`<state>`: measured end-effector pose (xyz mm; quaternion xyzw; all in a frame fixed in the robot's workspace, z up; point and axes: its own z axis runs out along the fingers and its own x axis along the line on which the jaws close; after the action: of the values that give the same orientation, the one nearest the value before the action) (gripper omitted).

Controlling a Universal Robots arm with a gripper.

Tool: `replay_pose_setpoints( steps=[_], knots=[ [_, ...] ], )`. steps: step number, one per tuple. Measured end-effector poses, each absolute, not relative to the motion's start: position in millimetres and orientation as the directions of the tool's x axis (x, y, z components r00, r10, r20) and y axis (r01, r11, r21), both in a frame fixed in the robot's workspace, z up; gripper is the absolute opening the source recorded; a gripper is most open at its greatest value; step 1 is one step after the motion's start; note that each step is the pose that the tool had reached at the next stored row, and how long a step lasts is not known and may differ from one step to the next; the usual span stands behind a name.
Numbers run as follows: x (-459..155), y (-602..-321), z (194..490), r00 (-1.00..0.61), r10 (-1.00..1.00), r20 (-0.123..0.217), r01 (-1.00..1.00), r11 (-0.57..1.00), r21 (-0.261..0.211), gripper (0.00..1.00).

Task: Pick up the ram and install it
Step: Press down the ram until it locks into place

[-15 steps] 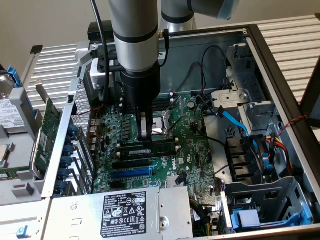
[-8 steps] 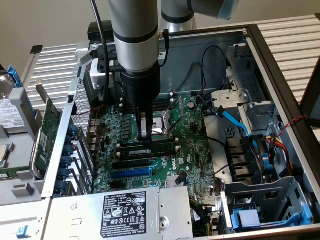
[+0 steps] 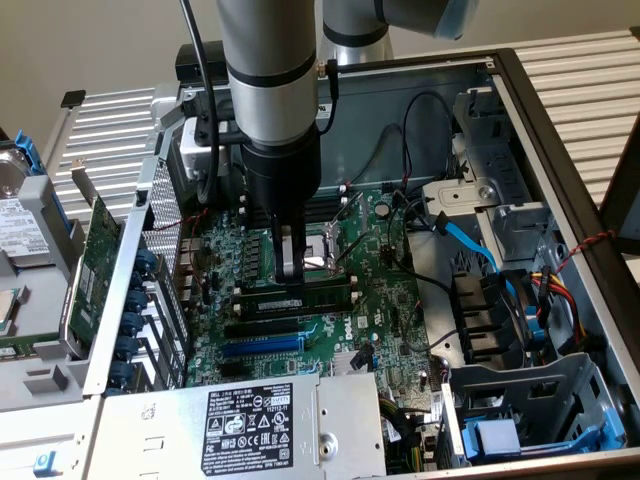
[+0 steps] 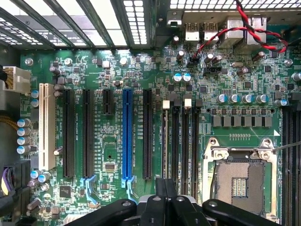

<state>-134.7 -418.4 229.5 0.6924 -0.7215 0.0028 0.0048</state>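
The ram (image 3: pixel 322 296) is a narrow green stick with black chips, standing on edge in the black memory slot nearest the expansion slots. In the wrist view the ram (image 4: pixel 165 141) appears as a thin pale line in that slot, beside the bare memory slots (image 4: pixel 181 141). My gripper (image 3: pixel 290 272) hangs straight down over the stick's middle with its fingers shut and nothing between them. I cannot tell whether the tips touch the stick's top edge. The gripper (image 4: pixel 165 188) also shows in the wrist view, its black fingers pressed together above the slots.
The open CPU socket (image 4: pixel 240 181) lies just beyond the memory slots. A blue expansion slot (image 4: pixel 127 136) and black ones run alongside. A blue cable (image 3: pixel 470 245) and red-black wires (image 4: pixel 254 33) cross the case. The power supply (image 3: pixel 250 420) and a large green card (image 3: pixel 95 260) flank the board.
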Motion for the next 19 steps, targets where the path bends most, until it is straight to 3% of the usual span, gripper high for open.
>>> replay_pose_setpoints(
  steps=[19],
  knots=[
    [-135.8,-419.0,228.5,-0.041,-0.999,0.005,-0.999,0.041,0.002,0.11]
  ],
)
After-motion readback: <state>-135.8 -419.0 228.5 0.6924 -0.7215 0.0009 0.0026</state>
